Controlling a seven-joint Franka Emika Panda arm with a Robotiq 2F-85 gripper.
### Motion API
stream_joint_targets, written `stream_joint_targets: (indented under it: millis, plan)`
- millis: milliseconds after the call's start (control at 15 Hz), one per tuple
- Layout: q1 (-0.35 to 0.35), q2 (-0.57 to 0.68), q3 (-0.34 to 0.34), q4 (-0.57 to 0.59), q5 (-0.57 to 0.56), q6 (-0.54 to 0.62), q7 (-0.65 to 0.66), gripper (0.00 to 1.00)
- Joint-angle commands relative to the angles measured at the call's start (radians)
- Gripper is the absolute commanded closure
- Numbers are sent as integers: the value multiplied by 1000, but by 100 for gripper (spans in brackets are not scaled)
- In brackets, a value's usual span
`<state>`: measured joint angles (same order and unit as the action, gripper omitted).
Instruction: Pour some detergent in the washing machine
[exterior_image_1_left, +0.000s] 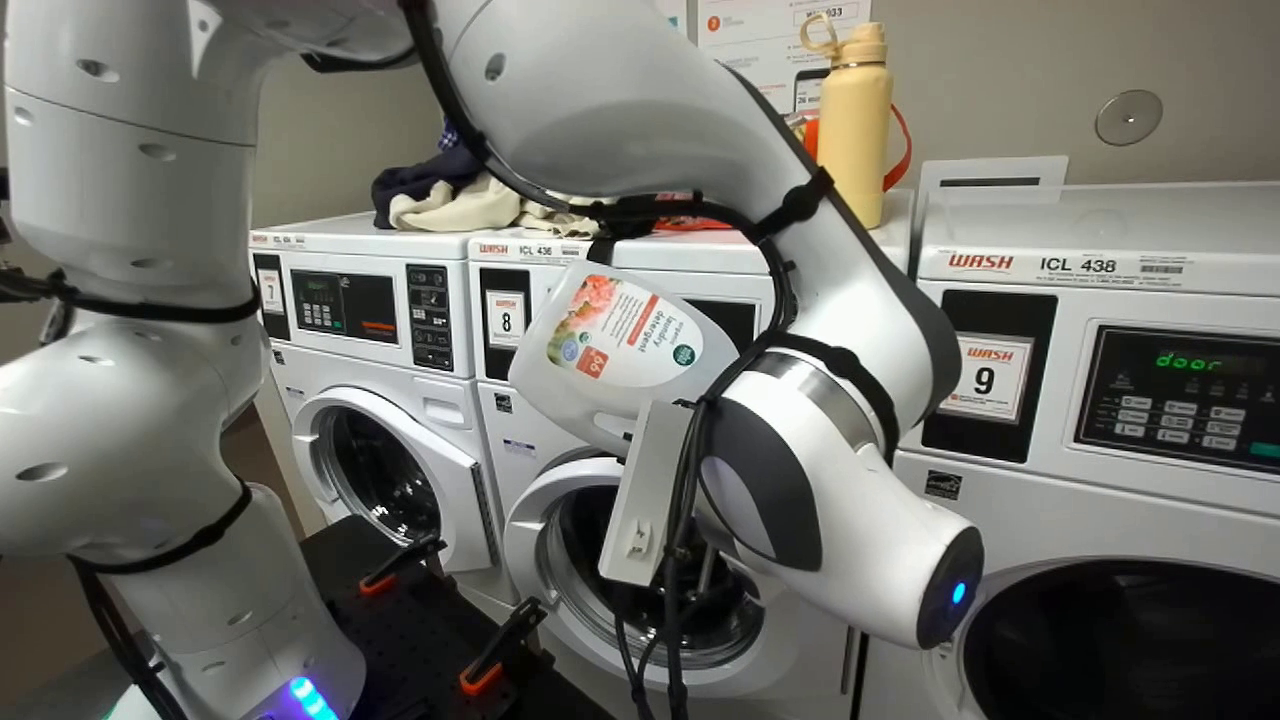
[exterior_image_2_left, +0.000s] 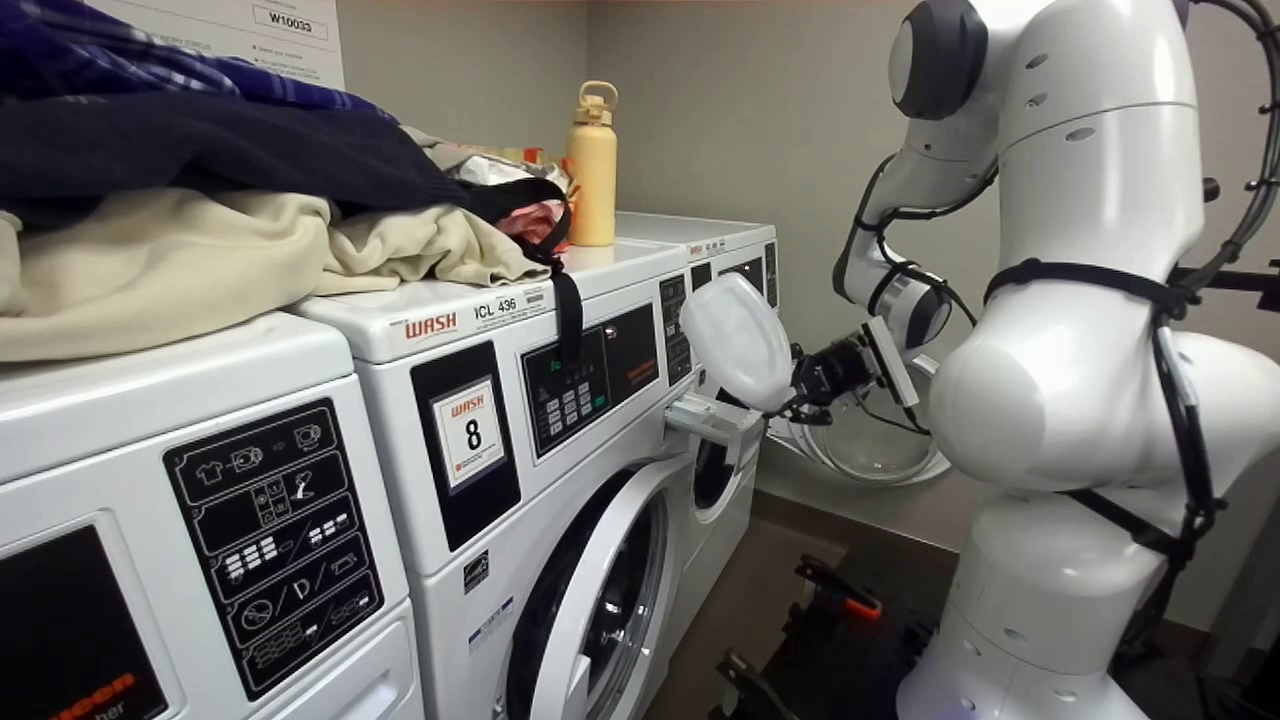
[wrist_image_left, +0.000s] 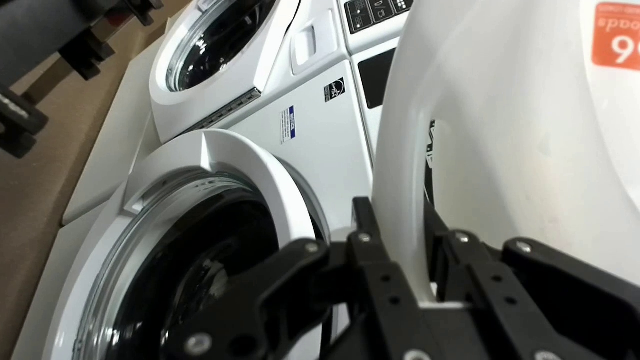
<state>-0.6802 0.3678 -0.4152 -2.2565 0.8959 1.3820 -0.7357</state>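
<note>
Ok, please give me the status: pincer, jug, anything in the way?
Pincer closed on handle. Jug tilted near open drawer; pouring not visible. No blockage seen; washer door open below.

With the handle (wrist_image_left: 401, 165) of the laundry detergent jug (exterior_image_1_left: 625, 335) between its fingers (wrist_image_left: 371, 252), the gripper (wrist_image_left: 401, 225) is near the pulled-out drawer (exterior_image_2_left: 708, 418) of washing machine 8 (exterior_image_2_left: 540, 508), higher than the machine's porthole door (exterior_image_2_left: 630, 595) and lower than the water bottle (exterior_image_2_left: 592, 185) standing on the machine's top.

Fingers (wrist_image_left: 384, 280) grip the white jug (wrist_image_left: 520, 140) by its handle (wrist_image_left: 404, 175), the washing machine (wrist_image_left: 322, 142) beyond with door (wrist_image_left: 195, 245) ajar.
</note>
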Motion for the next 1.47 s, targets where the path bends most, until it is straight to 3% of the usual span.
stream_joint_targets:
  millis: [0,933,1400]
  plan:
    - [-9,-31,2,-32,32,-63,34,91]
    - [-10,-22,-3,-42,52,-89,34,91]
    - [12,-56,-12,-45,32,-19,37,91]
